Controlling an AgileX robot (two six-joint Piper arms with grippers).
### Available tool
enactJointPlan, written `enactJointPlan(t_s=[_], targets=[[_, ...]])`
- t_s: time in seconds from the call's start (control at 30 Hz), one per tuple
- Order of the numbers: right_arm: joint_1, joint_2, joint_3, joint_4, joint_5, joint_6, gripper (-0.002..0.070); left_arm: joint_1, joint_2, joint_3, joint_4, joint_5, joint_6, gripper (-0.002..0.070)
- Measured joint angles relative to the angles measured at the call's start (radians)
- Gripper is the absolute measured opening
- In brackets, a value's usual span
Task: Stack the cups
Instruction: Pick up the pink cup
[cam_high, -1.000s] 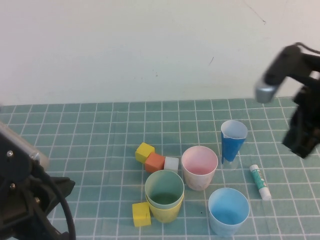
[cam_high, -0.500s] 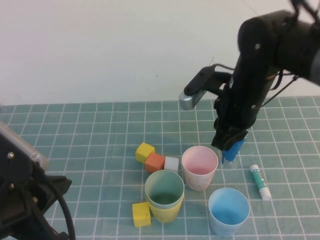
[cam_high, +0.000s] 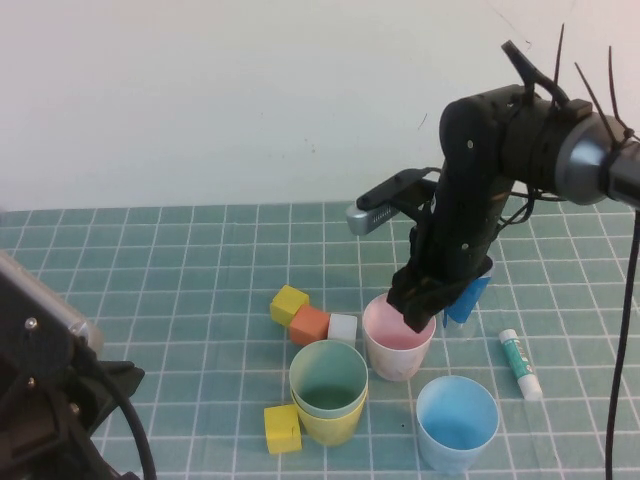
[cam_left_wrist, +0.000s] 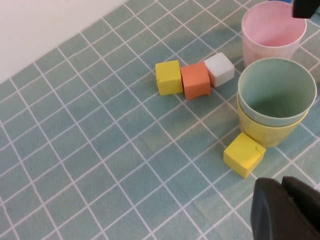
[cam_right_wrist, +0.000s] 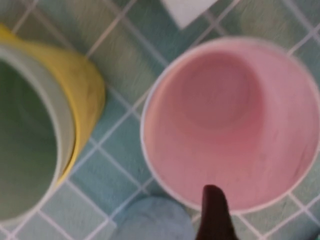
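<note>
High view: the right arm has swung in fast from the right edge of the frame, and the right gripper (cam_high: 418, 312) now hangs at the back rim of the pink cup (cam_high: 398, 338), centre frame. Its fingers have spread wide on the way in; one dark fingertip (cam_right_wrist: 215, 210) shows at the pink rim in the right wrist view, with the cup's mouth open just beyond it. Nothing is held yet.

The green cup (cam_high: 328, 378) already sits nested in the yellow cup (cam_high: 334, 423), lower centre, just left of the pink one. The blue cup (cam_high: 457, 422) stands alone at lower right, near but apart from the others. So two are stacked and three are left, and I'd say the pink one is next: the arm looks set to straddle its rim and pinch the wall.

Behind the gripper a dark blue cup (cam_high: 468, 300) is mostly hidden by the arm. Three blocks (cam_high: 310, 318) lie in a row left of the pink cup, a yellow block (cam_high: 282, 428) touches the stack's foot, and a glue stick (cam_high: 520, 363) lies at right.

The left gripper (cam_left_wrist: 287, 210) is parked at lower left, well apart from everything, its fingers pressed together.
</note>
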Motion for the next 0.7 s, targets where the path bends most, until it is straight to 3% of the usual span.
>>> enactJointPlan(t_s=[0.4,0.47,0.6,0.7], targets=[[0.0,0.092,-0.002,0.004,-0.092,0.053,0.0331,0.0,0.0,0.0,0.0,-0.007,0.0,-0.0001],[0.0,0.094,-0.002,0.006,-0.119,0.053,0.0269,0.0,0.0,0.0,0.0,-0.007,0.0,-0.0001],[0.0,0.094,-0.022,0.007,-0.139,0.053,0.0076,0.0,0.0,0.0,0.004,-0.007,0.0,-0.0001],[0.0,0.096,-0.071,0.007,-0.107,0.028,0.0024,0.0,0.0,0.0,0.002,-0.007,0.0,-0.0001]])
